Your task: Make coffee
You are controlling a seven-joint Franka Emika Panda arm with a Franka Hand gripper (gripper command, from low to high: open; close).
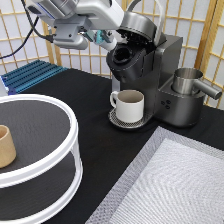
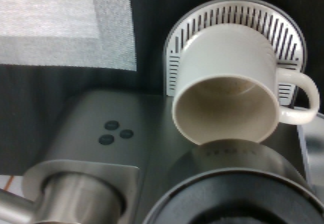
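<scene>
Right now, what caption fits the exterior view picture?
Gripper carries coffee pod beside open coffee maker; mug waits.

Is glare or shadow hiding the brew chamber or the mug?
Exterior view: even light, no glare; the coffee maker's open chamber is dark inside, beside the gripper holding the pod. Wrist view: the mug's inside is softly shaded but readable; the metal cup shows a mild highlight.

Black tabletop. Shoji-style lattice screen behind, pale panels, wood frames. Blue ribbed rack at the exterior view's left.
</scene>
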